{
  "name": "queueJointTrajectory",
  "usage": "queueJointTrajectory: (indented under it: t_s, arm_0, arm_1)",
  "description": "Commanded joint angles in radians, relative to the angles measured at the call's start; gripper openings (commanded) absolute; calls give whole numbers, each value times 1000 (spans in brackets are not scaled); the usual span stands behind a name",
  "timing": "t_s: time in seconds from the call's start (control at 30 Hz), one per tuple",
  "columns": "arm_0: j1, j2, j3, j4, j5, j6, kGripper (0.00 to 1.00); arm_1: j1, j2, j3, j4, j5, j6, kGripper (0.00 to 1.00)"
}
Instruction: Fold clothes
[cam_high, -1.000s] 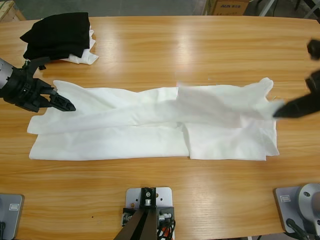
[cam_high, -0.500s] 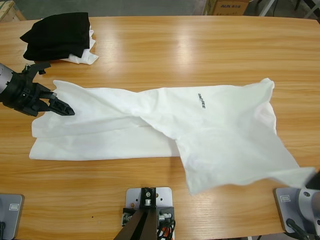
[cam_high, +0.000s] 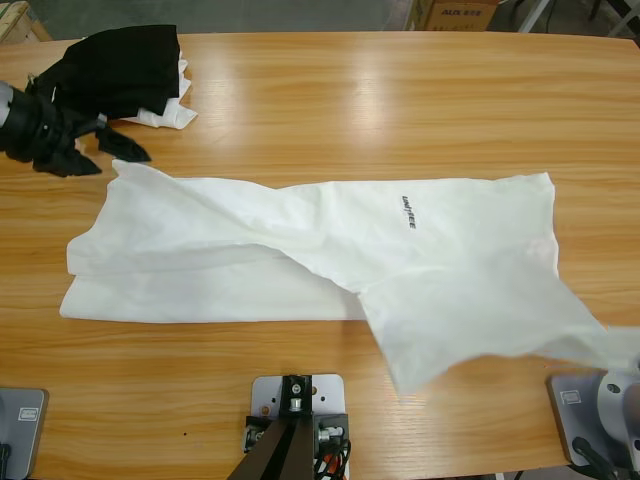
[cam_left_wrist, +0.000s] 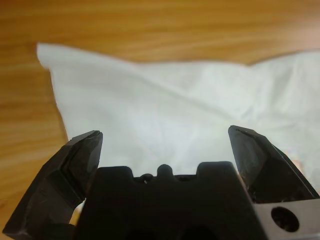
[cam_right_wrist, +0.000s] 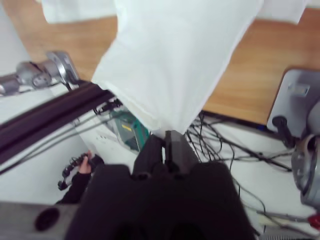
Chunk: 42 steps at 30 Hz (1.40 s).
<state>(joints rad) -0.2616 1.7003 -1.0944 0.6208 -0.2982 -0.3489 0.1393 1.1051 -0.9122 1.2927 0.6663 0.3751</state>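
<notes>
Wooden bench (cam_high: 380, 110) carries the white T-shirt (cam_high: 300, 250), spread long across the middle. My right fingers (cam_right_wrist: 165, 142) are pinched on its near-right corner, lifted off the bench edge. My left fingers (cam_left_wrist: 165, 145) are spread wide, holding nothing, by the shirt's far-left corner. Black garment (cam_high: 115, 70) sits folded far left.

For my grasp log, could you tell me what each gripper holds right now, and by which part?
The right gripper pinches a corner of the white T-shirt, drawn past the table's near edge. The left gripper is open, holding nothing.
</notes>
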Motion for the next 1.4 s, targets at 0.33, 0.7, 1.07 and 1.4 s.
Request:
queueJointTrajectory:
  t_s: [0.33,0.7,1.07,1.4]
  arm_0:
    - [-55,-94,117,-16,-8,-19,977]
    - [-63,-182,220,-11,-2,9,977]
    - [-65,-269,342,-16,-2,1,977]
    - [-65,-282,355,-16,-2,1,977]
  arm_1:
    - [-44,66,-176,-201,-8,-20,0]
    - [-93,325,-340,-607,85,-29,0]
    - [-195,886,-641,-864,173,-36,0]
    - [-228,1189,-939,-878,147,3,771]
